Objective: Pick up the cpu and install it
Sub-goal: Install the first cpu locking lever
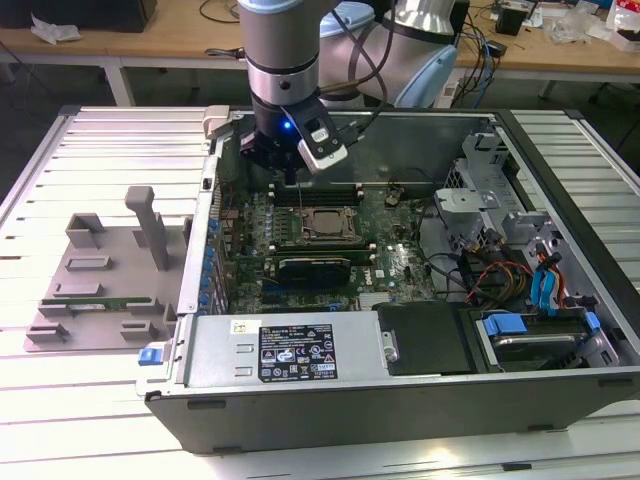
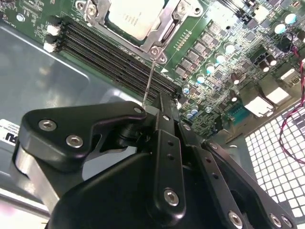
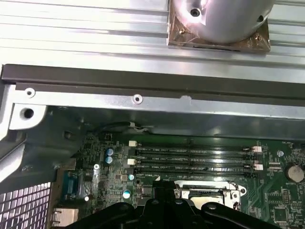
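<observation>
An open computer case lies on a slatted table, its green board exposed. The gripper hangs inside the case above the board's far edge, just beyond the socket. It is clenched; nothing is seen in its grasp. The cpu sits in the socket, framed by the metal bracket, just below the gripper, with the memory slots between them.

We saw the cpu had a smooth, dull silver metal top. The gripper looked matt black, and the computer case was grey sheet metal.
</observation>
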`<state>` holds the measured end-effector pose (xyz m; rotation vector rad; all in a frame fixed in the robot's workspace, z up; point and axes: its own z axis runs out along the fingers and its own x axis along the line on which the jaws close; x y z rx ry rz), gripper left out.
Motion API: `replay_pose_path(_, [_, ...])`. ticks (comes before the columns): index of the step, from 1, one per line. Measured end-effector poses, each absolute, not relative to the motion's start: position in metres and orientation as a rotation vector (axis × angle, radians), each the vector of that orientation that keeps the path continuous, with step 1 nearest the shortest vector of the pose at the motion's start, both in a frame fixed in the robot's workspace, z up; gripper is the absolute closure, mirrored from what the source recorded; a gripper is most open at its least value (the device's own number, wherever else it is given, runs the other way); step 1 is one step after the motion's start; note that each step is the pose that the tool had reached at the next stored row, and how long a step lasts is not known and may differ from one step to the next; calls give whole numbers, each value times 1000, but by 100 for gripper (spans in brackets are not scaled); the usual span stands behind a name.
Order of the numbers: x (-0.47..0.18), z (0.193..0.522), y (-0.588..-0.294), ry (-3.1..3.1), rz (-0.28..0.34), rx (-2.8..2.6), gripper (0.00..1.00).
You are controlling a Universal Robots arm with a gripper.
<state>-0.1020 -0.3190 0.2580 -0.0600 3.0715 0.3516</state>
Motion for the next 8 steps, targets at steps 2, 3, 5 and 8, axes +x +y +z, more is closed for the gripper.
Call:
replay_pose_path(2, [-101,258,-319,3071,353,-60,89])
replay_pose_path(3, [-99,258,-319,3071,353,-60,89])
replay_pose_path(5, [-91,257,-319,3072,353,-60,89])
replay_pose_path(8, [-75,257,-319,3072,353,-60,89])
